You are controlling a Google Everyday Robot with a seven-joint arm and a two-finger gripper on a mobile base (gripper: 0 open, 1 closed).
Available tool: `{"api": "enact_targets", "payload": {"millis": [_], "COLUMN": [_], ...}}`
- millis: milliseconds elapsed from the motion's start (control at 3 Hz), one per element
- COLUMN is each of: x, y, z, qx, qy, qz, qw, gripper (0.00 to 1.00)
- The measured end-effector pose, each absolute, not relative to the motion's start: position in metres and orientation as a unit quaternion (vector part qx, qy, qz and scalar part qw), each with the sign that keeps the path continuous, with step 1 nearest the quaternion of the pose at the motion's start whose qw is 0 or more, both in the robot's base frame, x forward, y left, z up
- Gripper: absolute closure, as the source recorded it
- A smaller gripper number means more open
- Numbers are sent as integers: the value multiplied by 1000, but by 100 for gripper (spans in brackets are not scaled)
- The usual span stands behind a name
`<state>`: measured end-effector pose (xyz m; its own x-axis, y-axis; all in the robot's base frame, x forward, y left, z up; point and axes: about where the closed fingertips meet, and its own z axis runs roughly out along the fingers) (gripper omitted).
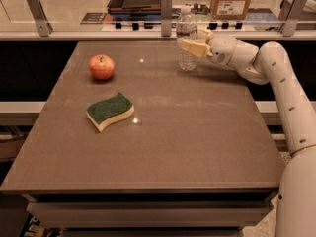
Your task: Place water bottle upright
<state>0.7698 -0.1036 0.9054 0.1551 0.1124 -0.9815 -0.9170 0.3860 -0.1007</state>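
Observation:
The water bottle (186,43) is a clear ribbed bottle with a white cap. It stands upright on the brown table (163,147) near the far edge, right of centre. My gripper (193,40) reaches in from the right at the bottle's mid-height and lies against its right side, partly in front of it. The white arm (276,68) runs back to the right edge of the view.
A red apple (101,66) sits at the far left of the table. A green and yellow sponge (109,111) lies left of centre. A rail with metal posts (166,6) runs behind the far edge, with a cardboard box (232,0) beyond it.

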Motion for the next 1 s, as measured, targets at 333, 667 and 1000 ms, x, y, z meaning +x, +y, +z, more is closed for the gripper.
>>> {"api": "enact_targets", "payload": {"millis": [333, 667, 1000], "x": [770, 770, 770], "y": [-103, -103, -103], "z": [908, 908, 908], "qx": [-389, -389, -389], "qy": [517, 517, 517], "qz": [394, 394, 394], "qw": [653, 653, 653], "gripper": [82, 59, 35]}}
